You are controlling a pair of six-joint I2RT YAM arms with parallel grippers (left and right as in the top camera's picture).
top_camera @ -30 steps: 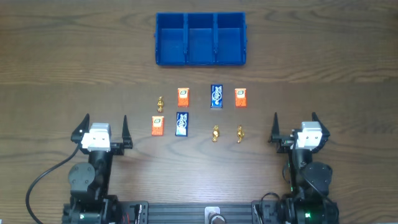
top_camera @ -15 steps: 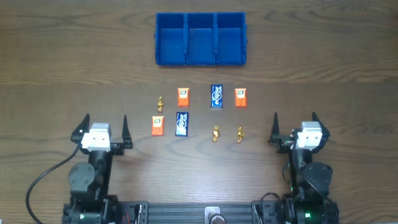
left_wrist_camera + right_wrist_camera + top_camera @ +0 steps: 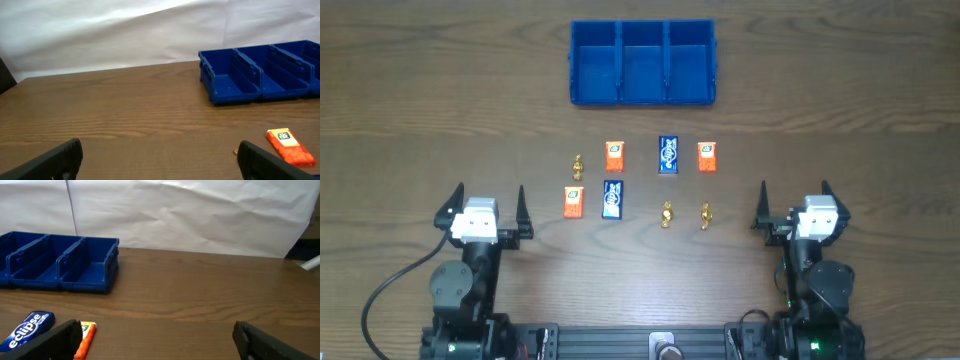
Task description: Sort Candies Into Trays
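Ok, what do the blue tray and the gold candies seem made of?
Blue tray: likely moulded hard plastic, uniform colour, slight sheen on its walls. Gold candies: probably foil or metallic film wrappers, going by the shiny glint; too small to be sure.

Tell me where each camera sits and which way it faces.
Top view: fixed overhead, looking straight down on the table, blue tray and candies; both arm bases along the bottom, left gripper and right gripper open.
Left wrist view: low on the left arm, facing across the table toward the tray; the left gripper shows, an orange box close by.
Right wrist view: low on the right arm, facing the same way; the right gripper shows, near a blue pack.
Both wrist views share the tray.
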